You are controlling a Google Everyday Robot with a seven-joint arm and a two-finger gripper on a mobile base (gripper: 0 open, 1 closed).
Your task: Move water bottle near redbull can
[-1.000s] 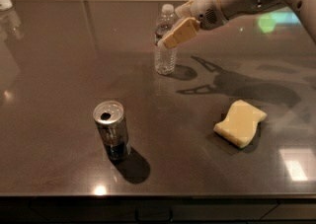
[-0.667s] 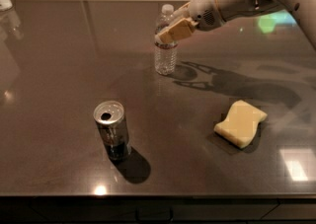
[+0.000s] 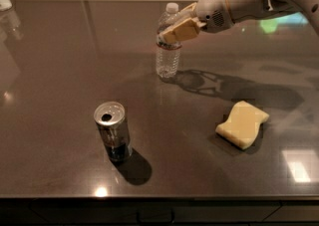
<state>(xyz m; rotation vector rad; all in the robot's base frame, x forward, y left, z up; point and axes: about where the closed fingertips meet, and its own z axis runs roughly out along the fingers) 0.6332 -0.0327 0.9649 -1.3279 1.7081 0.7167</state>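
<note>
Clear ribbed plastic gives little to squeeze against, so the hold on the water bottle [image 3: 166, 58] matters most here. The bottle stands upright on the dark table [image 3: 60, 70] toward the far edge, well apart from the redbull can [image 3: 112, 130], which sits nearer the front and to the left. The gripper [image 3: 172, 27] reaches in from the right at the bottle's shoulder, its 2 tan fingers set on either side just below the white cap and apparently closed onto it. Because the grasp is high, the base could swing or drag, so the sound approach is probably a small lift, then a slow, level carry toward the front left. It should be set down just beside the can without touching it, since 1 nudge may tip that slim can. The yellow sponge [image 3: 242, 124] lies off to the right, clear of that path.
</note>
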